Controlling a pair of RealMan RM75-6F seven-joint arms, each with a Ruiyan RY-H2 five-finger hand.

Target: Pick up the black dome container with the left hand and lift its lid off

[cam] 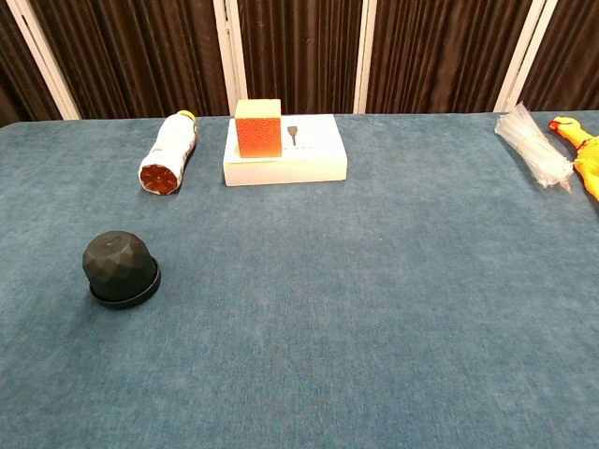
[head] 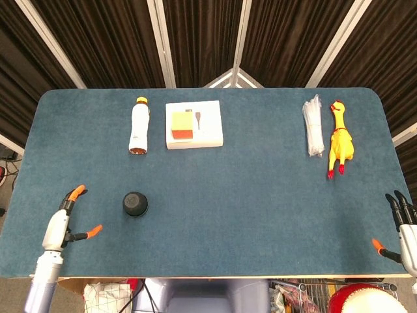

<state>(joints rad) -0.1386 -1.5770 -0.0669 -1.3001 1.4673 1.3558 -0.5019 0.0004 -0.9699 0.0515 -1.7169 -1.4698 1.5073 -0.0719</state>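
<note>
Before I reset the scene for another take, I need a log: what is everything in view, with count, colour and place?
dome container: one, black, lid on, near left of table
bottle: one, white with yellow cap, lying far left
flat box: one, white, far centre
block: one, orange, on the box
plastic bundle: one, clear, far right
rubber chicken: one, yellow, right of the bundle
table: one, blue cloth
left robot hand: open, left of the dome, apart
right robot hand: open, near right edge
</note>
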